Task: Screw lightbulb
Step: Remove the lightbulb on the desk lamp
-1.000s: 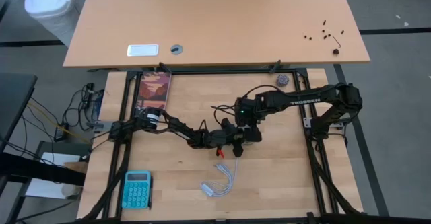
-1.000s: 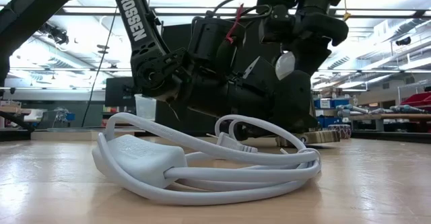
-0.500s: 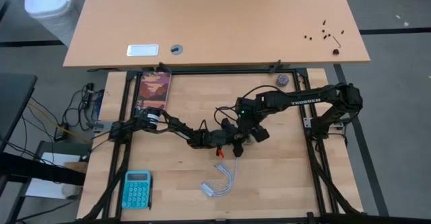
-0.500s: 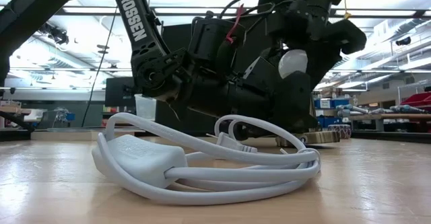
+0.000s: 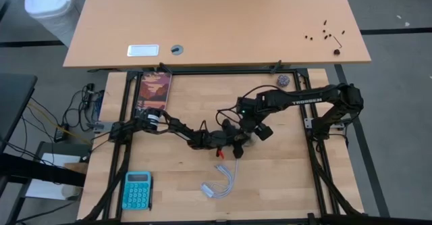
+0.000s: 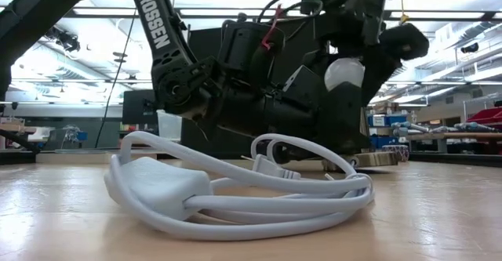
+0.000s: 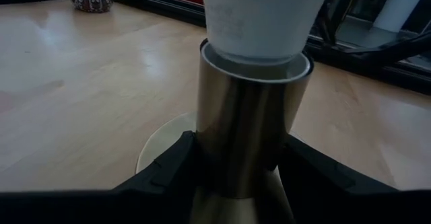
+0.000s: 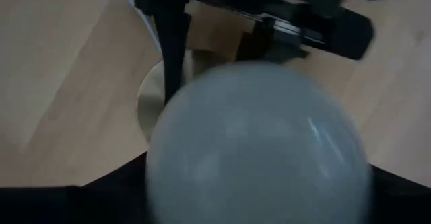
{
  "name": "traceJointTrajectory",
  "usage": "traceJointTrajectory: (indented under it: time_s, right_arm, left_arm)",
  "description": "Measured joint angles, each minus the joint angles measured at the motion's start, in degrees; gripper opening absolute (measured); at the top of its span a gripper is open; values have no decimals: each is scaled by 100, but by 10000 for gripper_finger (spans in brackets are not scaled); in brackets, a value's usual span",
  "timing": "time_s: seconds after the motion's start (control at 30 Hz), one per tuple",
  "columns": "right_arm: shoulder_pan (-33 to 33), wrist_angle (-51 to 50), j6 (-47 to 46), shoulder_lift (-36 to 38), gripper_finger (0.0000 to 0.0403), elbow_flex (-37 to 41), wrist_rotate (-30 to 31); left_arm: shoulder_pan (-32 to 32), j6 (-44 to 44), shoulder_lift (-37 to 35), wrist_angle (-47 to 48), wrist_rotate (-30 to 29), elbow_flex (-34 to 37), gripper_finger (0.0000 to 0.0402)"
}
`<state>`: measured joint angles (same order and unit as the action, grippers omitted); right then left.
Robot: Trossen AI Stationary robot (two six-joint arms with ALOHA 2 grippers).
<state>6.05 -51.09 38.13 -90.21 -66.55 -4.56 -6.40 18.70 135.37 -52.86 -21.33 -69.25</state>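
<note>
The lightbulb [image 7: 262, 15], white and round, stands base-down in the top of an upright brass socket tube [image 7: 246, 116]. The tube rises from a round disc foot [image 7: 158, 146] near the table's middle. My left gripper [image 5: 236, 142] reaches in level from the table's left and is shut on that tube. My right gripper [image 5: 255, 127] points down from above, over the bulb's globe [image 8: 259, 143]. I cannot tell whether it touches the globe. In the low view the bulb [image 6: 345, 73] shows white among the dark gripper parts. My left gripper pinches the socket's brass tube at its lower part [image 7: 232, 160] between its two fingers [image 7: 168, 167], one on each side. The fingers come in nearly level from the table's left, across the tube. The tube stands upright with its disc foot on the table.
A white cord with a switch box [image 6: 157, 190] lies coiled toward the near edge [image 5: 219, 184]. A teal calculator [image 5: 137, 189] sits near left, a booklet [image 5: 155, 90] far left, and a small patterned ball [image 5: 283, 80] far right. A black frame [image 5: 125, 151] borders the table.
My right gripper has rolled about its own downward line over the bulb while staying in place. More of the white globe now shows in the low view. The cord's switch box has shifted slightly on the table.
</note>
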Motion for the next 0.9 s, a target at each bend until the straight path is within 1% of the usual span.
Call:
traceJointTrajectory:
  time_s: [0.13,0.23,0.43,0.5,0.57,0.6,0.8,0.9]
  right_arm:
    - [63,-553,-287,20,294,-382,-6]
    - [117,-914,-610,32,301,-509,-25]
    - [222,-2084,-1436,42,305,-434,53]
    - [247,-2211,-1719,83,305,-286,-170]
    - [244,-2001,-2006,215,305,-1,-472]
    - [244,-1802,-2188,313,305,177,-520]
    - [177,382,-3576,1444,305,1561,-522]
    - [84,1229,-4103,1990,305,2147,-535]
  left_arm:
    - [-8,41,0,-17,29,0,188]
    - [-8,30,0,-10,38,0,188]
    - [-22,-22,0,-2,84,-4,188]
    - [-22,-22,0,-3,79,-4,188]
    - [-22,-18,0,-4,74,-4,188]
    - [-22,-17,0,-7,61,-7,188]
    - [-19,-3,0,-4,39,-7,188]
    - [-19,4,0,-4,25,-7,188]
